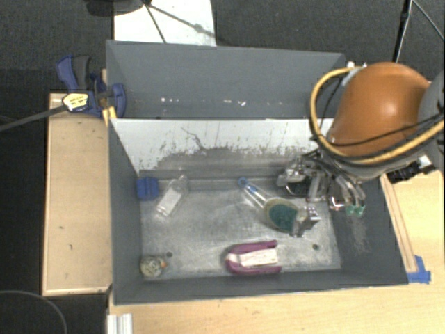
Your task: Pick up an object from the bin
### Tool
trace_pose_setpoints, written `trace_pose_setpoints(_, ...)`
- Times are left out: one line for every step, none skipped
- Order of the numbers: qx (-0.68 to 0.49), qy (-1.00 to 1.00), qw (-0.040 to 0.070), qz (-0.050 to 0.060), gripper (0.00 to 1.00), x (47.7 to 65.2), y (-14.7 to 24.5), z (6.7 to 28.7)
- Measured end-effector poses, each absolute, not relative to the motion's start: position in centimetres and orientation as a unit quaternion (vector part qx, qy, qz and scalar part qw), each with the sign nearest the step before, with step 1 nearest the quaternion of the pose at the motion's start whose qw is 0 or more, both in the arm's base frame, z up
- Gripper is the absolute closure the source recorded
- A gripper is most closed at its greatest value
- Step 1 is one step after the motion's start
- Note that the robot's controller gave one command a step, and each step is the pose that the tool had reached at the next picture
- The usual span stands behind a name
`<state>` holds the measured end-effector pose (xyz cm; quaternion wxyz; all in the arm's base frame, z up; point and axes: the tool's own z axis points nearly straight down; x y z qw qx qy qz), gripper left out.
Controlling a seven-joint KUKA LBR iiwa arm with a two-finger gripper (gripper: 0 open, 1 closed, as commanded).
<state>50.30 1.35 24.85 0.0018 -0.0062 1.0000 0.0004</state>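
Dark teal round thing (281, 216) on the bin floor, right of centre, close against the gripper (306, 221) at its right edge; touching or just apart, not resolvable. Gripper down near the floor beside it, reaching in from the right; whether open or closed cannot be told. Above the gripper, orange dome cover (379, 106) on the wrist. Just left of and behind the teal thing, clear tube with a blue cap (252, 193), lying obliquely. Toward the near wall, purple oblong with a white label (254, 258), lying flat, apart from the teal thing. Well to the left: blue block (147, 187) at the left wall, clear plastic piece (169, 200) just beside it, small grey ball (151, 266) in the near left corner. Grey metal bin (208, 82), floor scuffed.
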Motion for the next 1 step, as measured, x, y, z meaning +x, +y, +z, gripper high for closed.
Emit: trace_pose_setpoints(0.005,1.0,0.0,0.001,0.0,53.34,0.37,10.61)
